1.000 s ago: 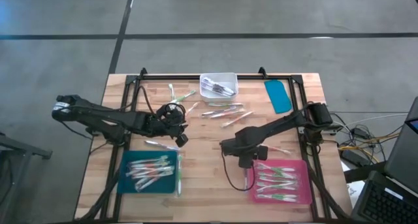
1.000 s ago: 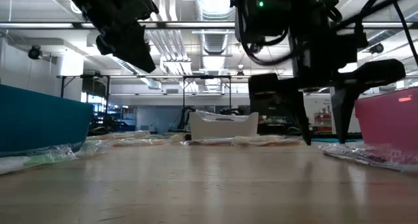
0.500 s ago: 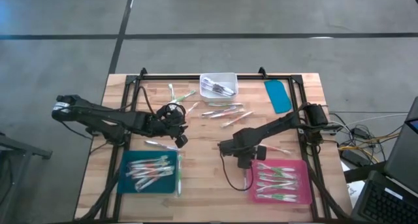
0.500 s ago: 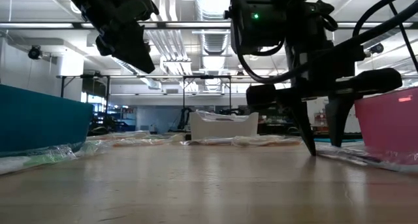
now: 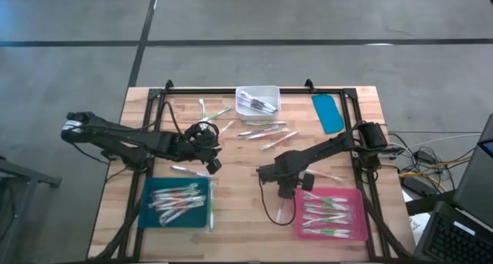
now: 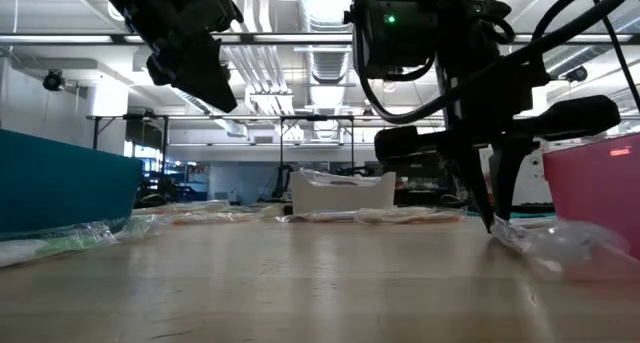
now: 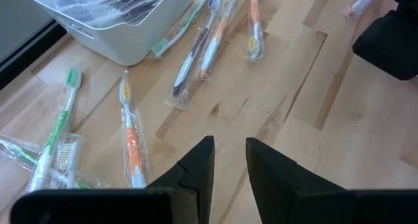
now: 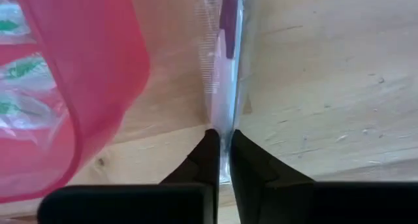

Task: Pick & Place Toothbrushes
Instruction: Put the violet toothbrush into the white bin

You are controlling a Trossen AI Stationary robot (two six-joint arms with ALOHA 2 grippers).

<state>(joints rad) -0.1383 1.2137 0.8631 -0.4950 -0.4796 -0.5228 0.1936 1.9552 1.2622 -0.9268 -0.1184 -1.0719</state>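
Our right gripper (image 8: 223,145) pinches a light, slippery, plastic-wrapped purple toothbrush (image 8: 228,34) at its end; left gripper (image 7: 228,160) hangs partly open, empty.

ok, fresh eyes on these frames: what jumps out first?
The right gripper, low at the table just left of the pink tray, has its jaws shut on a wrapped toothbrush with a purple handle. Next, the loose toothbrushes scattered mid-table below the white bin, and the filled teal tray front left. The left gripper hangs above that tray's far edge.
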